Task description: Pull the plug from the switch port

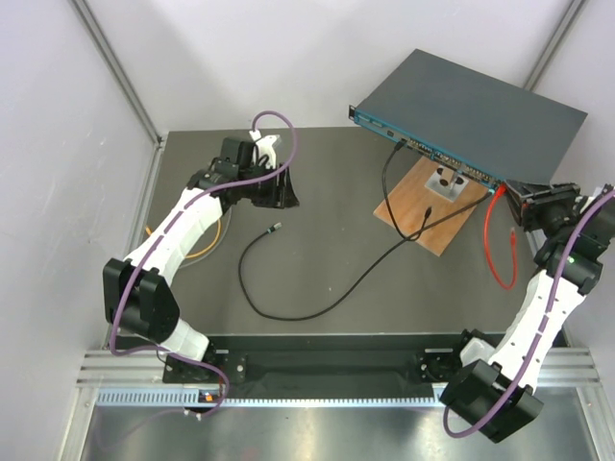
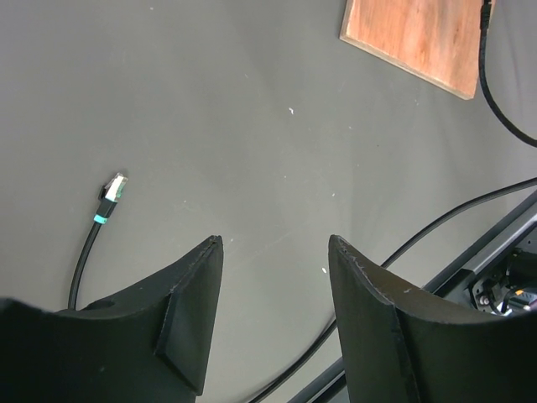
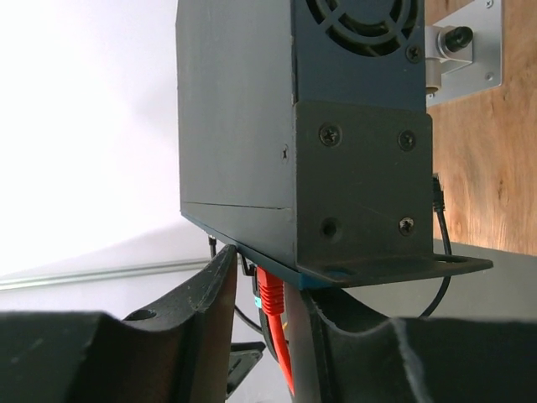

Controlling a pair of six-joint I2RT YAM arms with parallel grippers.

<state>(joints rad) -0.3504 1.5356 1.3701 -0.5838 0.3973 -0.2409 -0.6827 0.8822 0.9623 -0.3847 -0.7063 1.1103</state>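
Red plug sits in the switch at the far right corner of the desk, flanked by the right claw, whose pinch I cannot tell; left claw spread.

Tight at the switch corner, open mid-table.
The right gripper sat at the switch corner, fingers flanking the red plug with little room either side. The switch's ear jutted just beside one finger, the board lay well below, and a wall stood near. The left gripper hung, jaws apart, over bare table; only a black cable and its loose plug lay nearby.
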